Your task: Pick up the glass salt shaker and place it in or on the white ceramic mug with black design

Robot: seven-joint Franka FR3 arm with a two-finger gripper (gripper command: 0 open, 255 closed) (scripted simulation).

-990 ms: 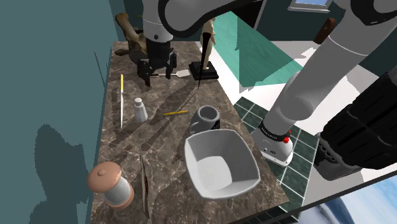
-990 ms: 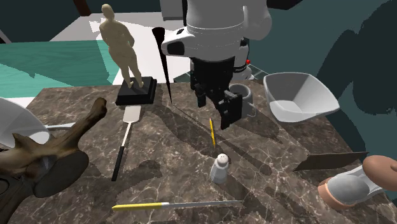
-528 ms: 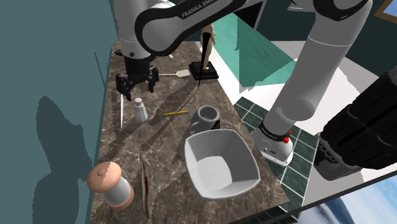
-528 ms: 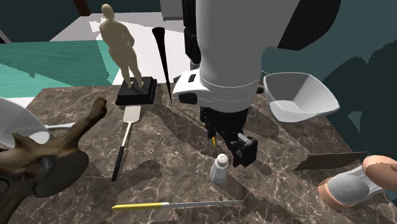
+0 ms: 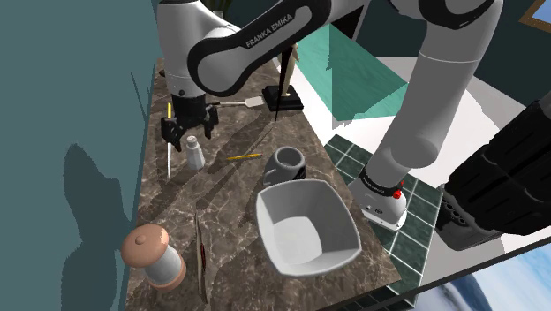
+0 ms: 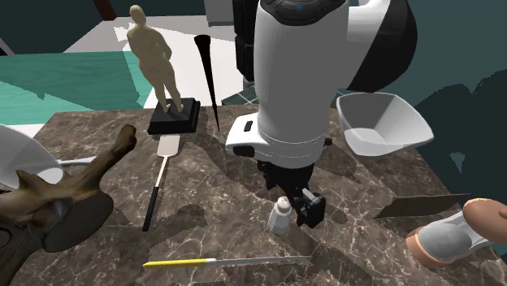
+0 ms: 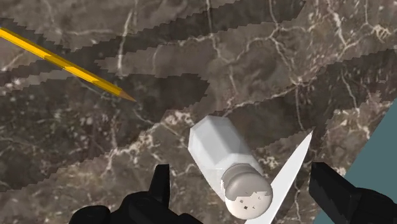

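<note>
The dark marble countertop [image 5: 230, 190] carried the salt shaker [image 5: 194, 153], which stood upright between a yellow-handled knife [image 5: 169, 141] and a yellow pencil [image 5: 244, 156]. The gripper [image 5: 187, 132] hung just above the shaker. Its fingers were spread wide to either side of the cap, clear of it. The grey mug [image 5: 287, 165] stood well apart, just beside a white bowl [image 5: 309, 228].

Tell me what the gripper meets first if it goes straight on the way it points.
Most likely the shaker: its cap sits between the open jaws, right ahead of the gripper. How far off is hard to judge; the marble top lies beyond.
</note>
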